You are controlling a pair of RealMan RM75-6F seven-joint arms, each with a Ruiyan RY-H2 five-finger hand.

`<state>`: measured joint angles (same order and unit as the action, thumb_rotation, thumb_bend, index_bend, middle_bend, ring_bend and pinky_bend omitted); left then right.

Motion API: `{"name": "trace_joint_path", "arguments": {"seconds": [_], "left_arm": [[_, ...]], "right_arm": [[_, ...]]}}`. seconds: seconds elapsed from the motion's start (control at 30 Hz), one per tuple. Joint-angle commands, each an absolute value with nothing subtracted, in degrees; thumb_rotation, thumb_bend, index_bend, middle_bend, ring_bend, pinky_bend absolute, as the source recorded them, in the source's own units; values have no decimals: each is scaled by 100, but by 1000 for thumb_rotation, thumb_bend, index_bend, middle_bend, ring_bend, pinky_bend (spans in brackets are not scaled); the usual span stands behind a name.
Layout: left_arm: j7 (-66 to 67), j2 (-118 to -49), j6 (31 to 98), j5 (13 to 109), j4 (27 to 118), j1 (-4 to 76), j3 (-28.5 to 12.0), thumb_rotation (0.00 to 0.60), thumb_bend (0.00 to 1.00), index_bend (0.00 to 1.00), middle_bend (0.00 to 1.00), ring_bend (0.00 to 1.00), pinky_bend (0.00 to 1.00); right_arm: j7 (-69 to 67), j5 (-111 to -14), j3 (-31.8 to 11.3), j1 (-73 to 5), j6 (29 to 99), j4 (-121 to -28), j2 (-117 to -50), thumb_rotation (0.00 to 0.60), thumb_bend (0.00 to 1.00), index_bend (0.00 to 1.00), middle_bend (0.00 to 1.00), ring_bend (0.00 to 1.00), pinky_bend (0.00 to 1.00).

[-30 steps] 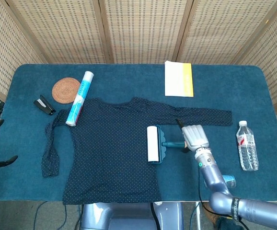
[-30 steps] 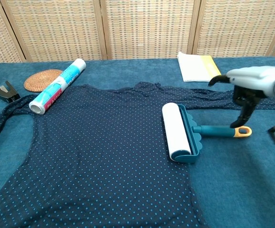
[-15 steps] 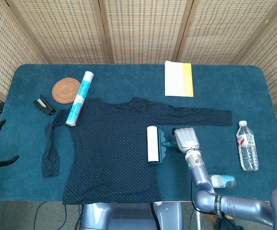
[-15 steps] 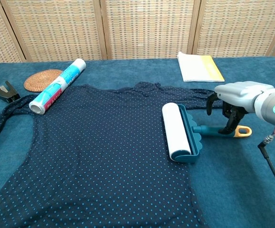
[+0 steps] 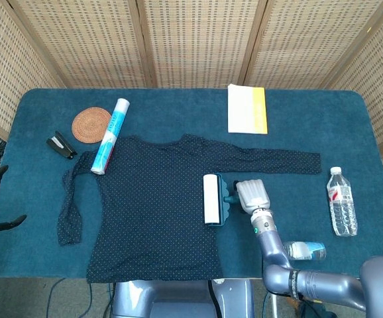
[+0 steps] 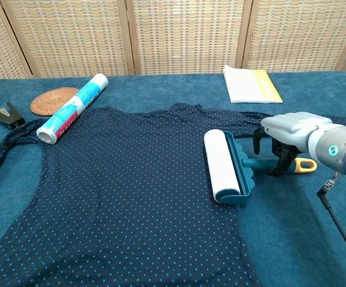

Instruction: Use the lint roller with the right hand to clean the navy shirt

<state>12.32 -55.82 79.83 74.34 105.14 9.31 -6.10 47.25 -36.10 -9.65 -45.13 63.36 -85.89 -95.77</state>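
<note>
Right hand (image 6: 284,139) over lint roller (image 6: 230,165) handle, fingers (image 6: 279,162) curled down around it; grip not confirmed.
Roller head lies on navy shirt (image 6: 125,191), right edge. Table (image 6: 316,239): rolled tube (image 6: 72,108), woven coaster (image 6: 53,100), booklet (image 6: 251,84), black clip (image 6: 4,114).

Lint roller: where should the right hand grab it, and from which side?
Grip the teal handle, not the white roll. The lint roller lies flat on the shirt, roll lengthwise, its handle pointing off the side edge toward the right hand. Come from above, fingers closing across the handle between the guard and the orange tip. The hand hovers right there; whether it has closed is unclear.
</note>
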Motion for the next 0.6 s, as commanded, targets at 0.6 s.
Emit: {"name": "trace_joint_path", "arguments": {"seconds": [0.6], "left_arm": [[1087, -5526, 7931, 7427, 10520, 954, -597, 600, 0, 0, 0, 0, 0]], "right_arm": [[4945, -3944, -970, -4623, 6552, -8818, -9381, 600, 828, 720, 1000, 1000, 1000]]}}
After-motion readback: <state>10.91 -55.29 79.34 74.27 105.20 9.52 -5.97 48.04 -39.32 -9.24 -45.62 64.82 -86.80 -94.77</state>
